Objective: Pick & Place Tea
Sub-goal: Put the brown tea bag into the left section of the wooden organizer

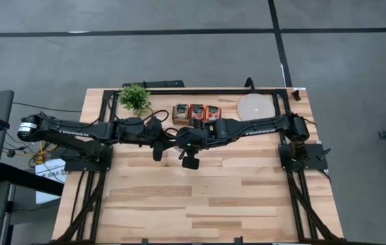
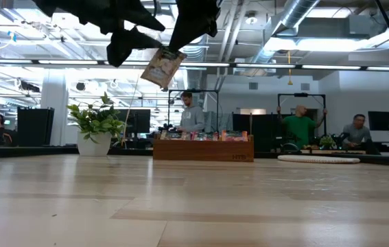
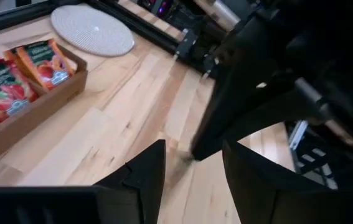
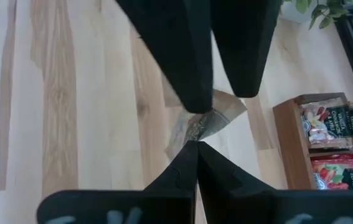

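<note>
A pale tea sachet (image 2: 162,67) with a light picture hangs high over the table's middle; the right wrist view shows it as well (image 4: 212,121). My right gripper (image 4: 195,144) is shut on it (image 1: 182,140). My left gripper (image 3: 192,152) is open and meets it from the table's left (image 1: 160,145); its two fingers (image 4: 192,81) stand just beyond the sachet, one fingertip in front of its edge. Other red and orange sachets (image 3: 36,62) stand in the brown wooden tray (image 1: 196,113) near the far edge. My right gripper pinches the sachet between its two fingers at one corner (image 4: 196,134). In the low view that corner is uppermost (image 2: 172,55). The sachet is lifted clear, tilted, hanging below the fingers. My left gripper: whether its fingertip touches the sachet, I cannot tell.
A potted plant (image 1: 135,99) stands left of the tray and a round pale disc (image 1: 255,107) lies to its right, all along the far edge. Bare wood spreads across the near half of the table (image 1: 199,204). People stand in the room beyond (image 2: 302,123).
</note>
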